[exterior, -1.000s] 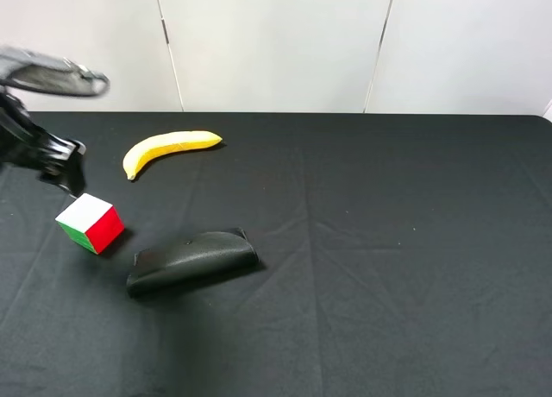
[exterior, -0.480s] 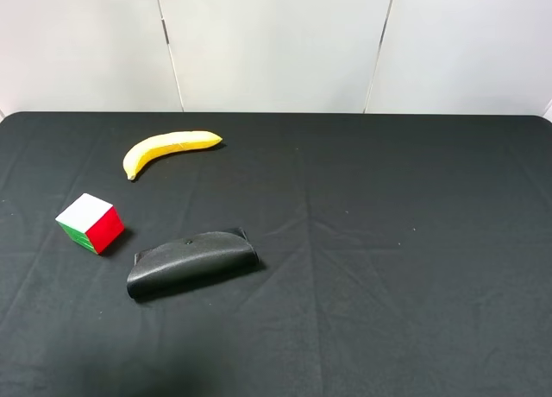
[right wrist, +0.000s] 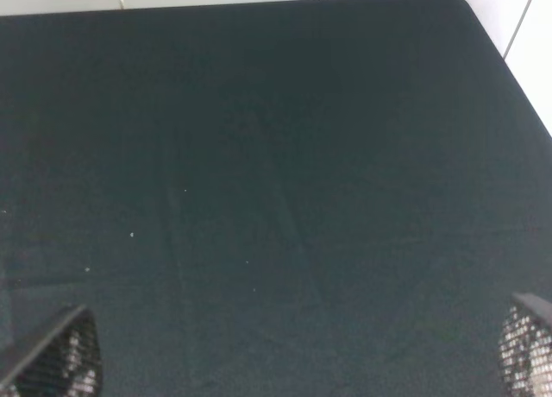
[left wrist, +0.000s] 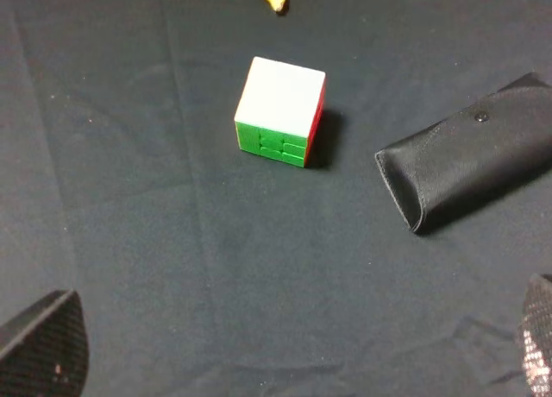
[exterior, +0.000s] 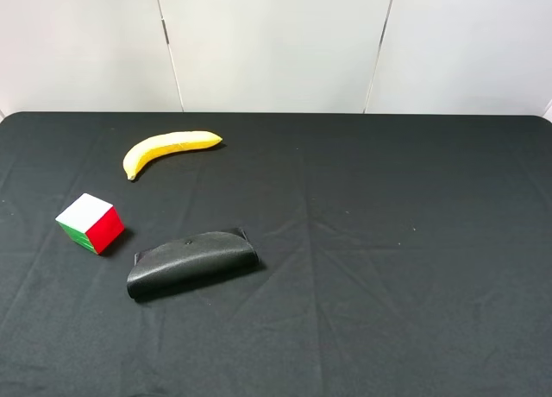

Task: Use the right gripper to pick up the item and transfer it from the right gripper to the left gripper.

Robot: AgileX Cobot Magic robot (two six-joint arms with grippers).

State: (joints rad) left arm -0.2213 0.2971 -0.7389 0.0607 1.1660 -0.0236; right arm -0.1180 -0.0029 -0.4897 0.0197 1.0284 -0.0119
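Right end effector [right wrist: 297, 362] is spread wide over bare bench [right wrist: 259, 155], gripping nothing — left end effector [left wrist: 293, 354] released too. Item [exterior: 90, 223] sits at 9 o'clock, pouch [exterior: 191, 261] beside it, banana [exterior: 168, 148] beyond. Probably light, rigid, slick plastic — pinch opposite flat faces.

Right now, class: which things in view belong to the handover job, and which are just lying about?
Job: puzzle cube; right gripper, open; left gripper, open.
Lying about: banana; black pouch.
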